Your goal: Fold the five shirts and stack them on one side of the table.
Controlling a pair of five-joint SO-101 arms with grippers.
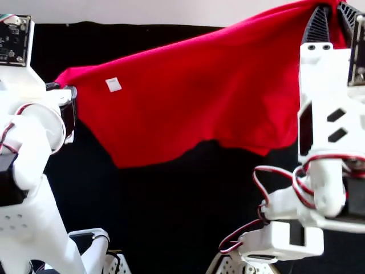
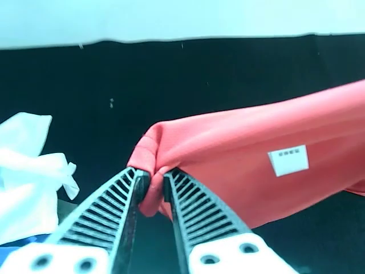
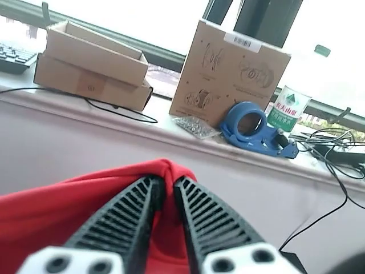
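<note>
Shirt (image 1: 199,97), red, hangs stretched between left pincer (image 2: 154,180) and right pincer (image 3: 169,185), both clamped on it.

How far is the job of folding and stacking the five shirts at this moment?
Done: nothing looks finished. In hand: the red fabric shirt hangs spread in the air above the black table, the left gripper and the right gripper each shut on one end; it is not yet folded. Left: a crumpled white cloth lies on the table, seemingly unfolded, so folding and stacking are mostly ahead.
</note>
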